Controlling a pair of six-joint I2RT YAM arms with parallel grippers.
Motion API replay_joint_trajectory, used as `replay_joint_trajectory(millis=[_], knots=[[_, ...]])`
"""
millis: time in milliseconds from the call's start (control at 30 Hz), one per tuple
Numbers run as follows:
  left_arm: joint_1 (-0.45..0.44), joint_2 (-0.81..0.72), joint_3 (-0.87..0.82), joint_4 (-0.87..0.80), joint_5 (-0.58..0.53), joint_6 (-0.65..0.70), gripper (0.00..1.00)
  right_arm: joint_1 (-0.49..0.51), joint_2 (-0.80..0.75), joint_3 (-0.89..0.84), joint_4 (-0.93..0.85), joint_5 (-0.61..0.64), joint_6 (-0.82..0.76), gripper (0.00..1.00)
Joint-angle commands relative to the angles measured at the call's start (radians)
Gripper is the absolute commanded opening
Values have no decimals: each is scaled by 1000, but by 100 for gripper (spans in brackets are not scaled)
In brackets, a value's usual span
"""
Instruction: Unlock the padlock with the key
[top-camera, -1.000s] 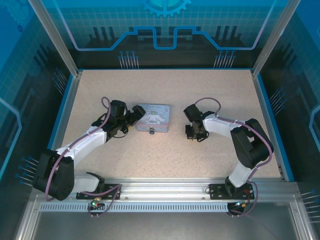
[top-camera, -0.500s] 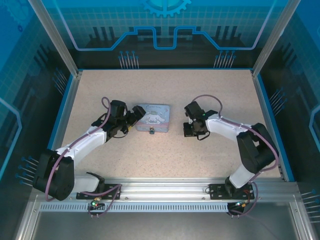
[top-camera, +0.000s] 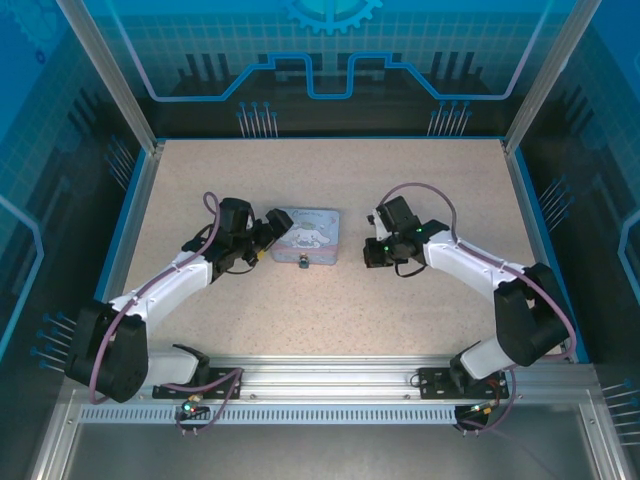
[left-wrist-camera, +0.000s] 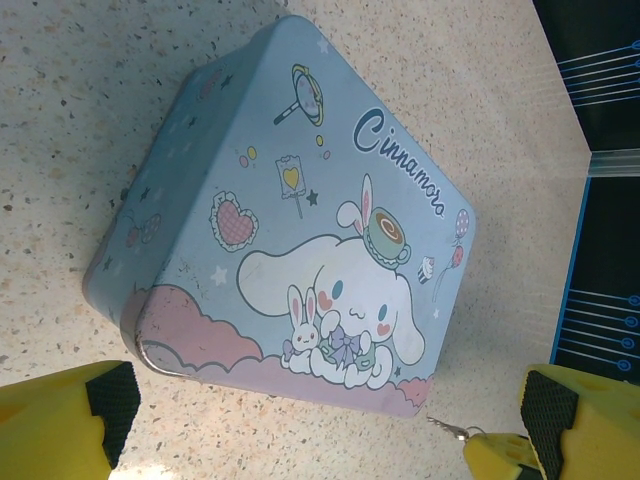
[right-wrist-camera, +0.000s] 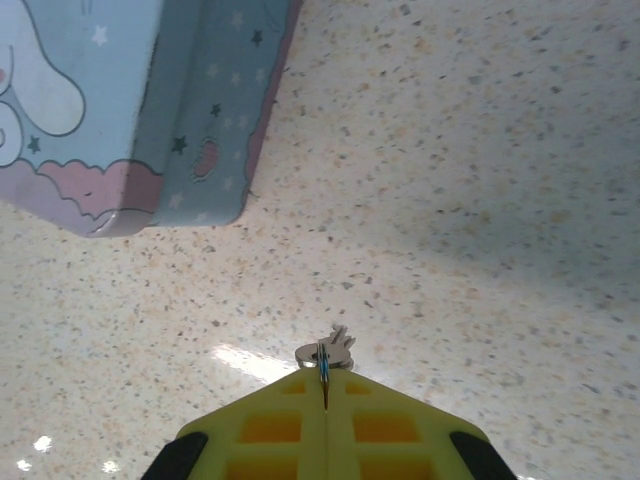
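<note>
The padlock (top-camera: 303, 264) is a tiny blue-green piece at the front wall of the pale blue tin (top-camera: 307, 236). My right gripper (right-wrist-camera: 323, 375) is shut on the key (right-wrist-camera: 336, 346), whose blade and ring stick out past the yellow fingertips above the table. From above, the right gripper (top-camera: 371, 257) sits just right of the tin's front corner. In the left wrist view the key (left-wrist-camera: 449, 430) shows beside that corner of the tin (left-wrist-camera: 300, 230). My left gripper (left-wrist-camera: 330, 400) is open at the tin's left end (top-camera: 270, 236), holding nothing.
The speckled tabletop (top-camera: 330, 310) runs to blue side walls (top-camera: 131, 210) and a metal rail (top-camera: 330, 375) at the near edge. In the right wrist view the tin's side wall (right-wrist-camera: 200, 120) is up left, with bare table (right-wrist-camera: 480, 200) to the right.
The right gripper has moved a little up and left toward the tin with the key, its elbow swinging out to the right. The left arm has stayed still.
</note>
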Motion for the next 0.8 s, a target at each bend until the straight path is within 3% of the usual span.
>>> replay_joint_trajectory(millis=[0,133,167,233,300,533,767], knots=[[-2,-25,28,-18,22,16,99,16,14,-59,42,-96,37,0],[-1,-23,24,-17,19,15,99,41,-3,-134,62,-109,67,0],[-2,-22,24,-15,19,14,99,43,-2,-146,65,-101,74,8],[-2,-14,23,-9,22,10,99,44,4,-163,68,-73,87,47],[-2,-5,24,-4,27,8,99,44,4,-172,71,-51,100,62],[-2,2,28,-9,24,14,99,49,4,-154,41,-3,120,64],[-1,13,27,-3,25,12,99,104,32,-106,-61,124,70,60]])
